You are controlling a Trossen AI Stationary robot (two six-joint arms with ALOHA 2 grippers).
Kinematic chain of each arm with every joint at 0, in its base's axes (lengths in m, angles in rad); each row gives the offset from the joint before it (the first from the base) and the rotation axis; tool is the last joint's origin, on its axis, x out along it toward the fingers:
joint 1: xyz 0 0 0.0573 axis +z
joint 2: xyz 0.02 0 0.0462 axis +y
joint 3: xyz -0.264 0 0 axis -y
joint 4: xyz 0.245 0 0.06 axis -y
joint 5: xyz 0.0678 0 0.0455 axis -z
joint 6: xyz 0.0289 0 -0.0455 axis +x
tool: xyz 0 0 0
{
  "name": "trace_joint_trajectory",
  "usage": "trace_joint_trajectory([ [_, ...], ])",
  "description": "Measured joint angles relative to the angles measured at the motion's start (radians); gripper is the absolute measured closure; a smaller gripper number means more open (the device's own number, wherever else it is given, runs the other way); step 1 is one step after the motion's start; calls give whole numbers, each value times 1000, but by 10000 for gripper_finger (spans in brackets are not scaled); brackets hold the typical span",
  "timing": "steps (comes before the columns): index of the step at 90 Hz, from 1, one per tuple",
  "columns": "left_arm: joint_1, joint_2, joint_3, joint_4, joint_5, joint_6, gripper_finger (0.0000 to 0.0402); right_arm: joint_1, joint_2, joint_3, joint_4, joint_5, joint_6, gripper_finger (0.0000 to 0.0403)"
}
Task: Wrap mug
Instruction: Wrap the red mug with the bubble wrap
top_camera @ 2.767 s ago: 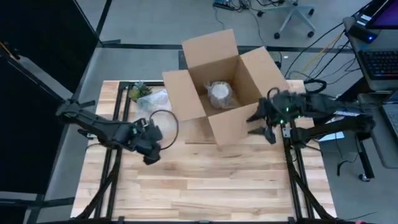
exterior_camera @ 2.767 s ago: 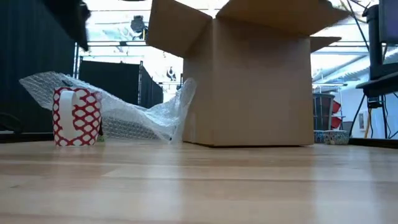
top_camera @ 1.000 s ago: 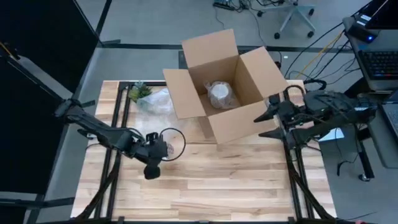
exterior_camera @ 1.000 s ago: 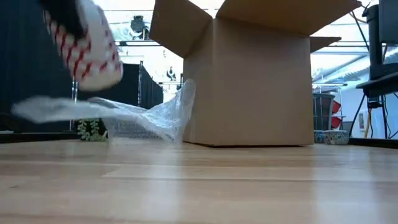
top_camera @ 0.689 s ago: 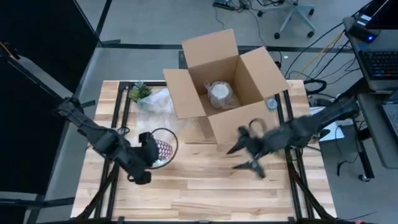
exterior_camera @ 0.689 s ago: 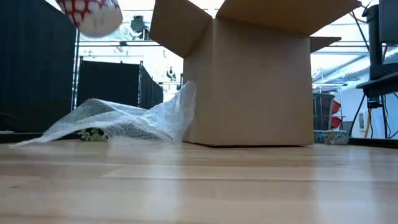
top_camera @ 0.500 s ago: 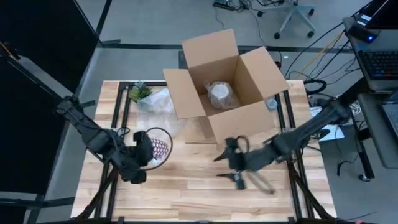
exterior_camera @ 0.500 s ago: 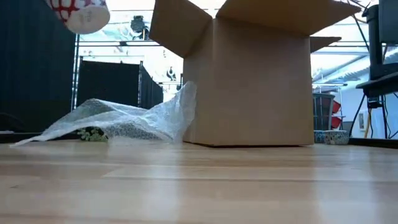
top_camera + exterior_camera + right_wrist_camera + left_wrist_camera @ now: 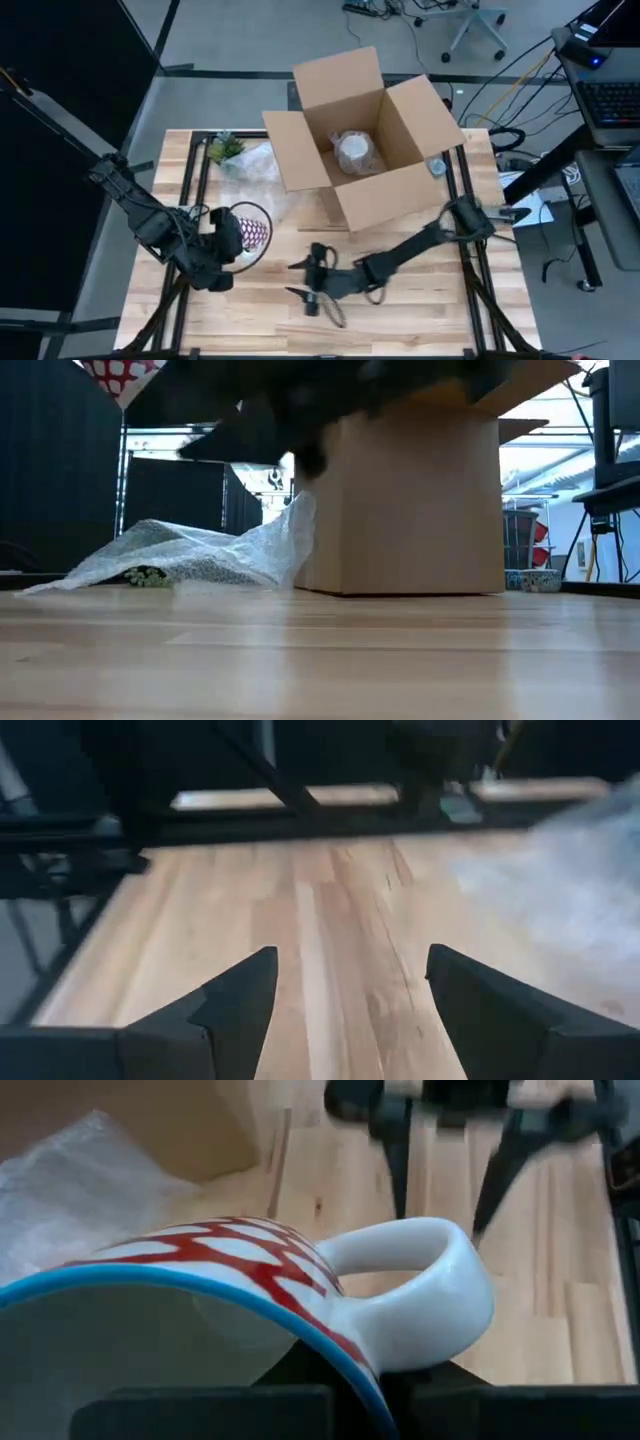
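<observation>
Red-and-white mug (image 9: 254, 234) held above the counter (image 9: 400, 320), off the wood, clamped at its rim by the left pincer (image 9: 232, 240), on the left side of the counter. In the left wrist view, blue rim and white handle (image 9: 430, 1270) of the mug just ahead of the pincer. Right pincer (image 9: 305, 280) stretched low over the middle of the counter, fingers (image 9: 235, 995) spread apart, holding nothing. Sheet of bubble wrap (image 9: 200, 555) lying on the counter against the left side of the open cardboard box (image 9: 360, 140). Inside the box, one wrapped bundle (image 9: 353, 152). Small green plant (image 9: 226, 146) at the far left corner, beside the bubble wrap.
</observation>
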Motion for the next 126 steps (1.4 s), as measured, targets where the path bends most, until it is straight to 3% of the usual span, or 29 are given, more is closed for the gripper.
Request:
trace_joint_trajectory([
  [23, 0, 0, 0, -52, 0, 0, 399, -117, 266, 359, -59, 138, -88, 161],
  [41, 0, 0, 0, -77, 0, 0, 399, -234, 414, 553, -134, 132, -24, 161],
  [53, 0, 0, 0, -81, 3, 0, 399, -288, 469, 600, -269, 115, 63, 161],
  [72, 0, 0, 0, -91, 3, 0, 399, -287, 459, 603, -396, -21, 123, 161],
  [88, 0, 0, -1, -84, 2, 1, 398, -198, 429, 610, -487, -160, 116, 161],
  [126, 0, 0, -2, -84, 3, -25, 395, 10, 272, 607, -892, -203, 89, 161],
])
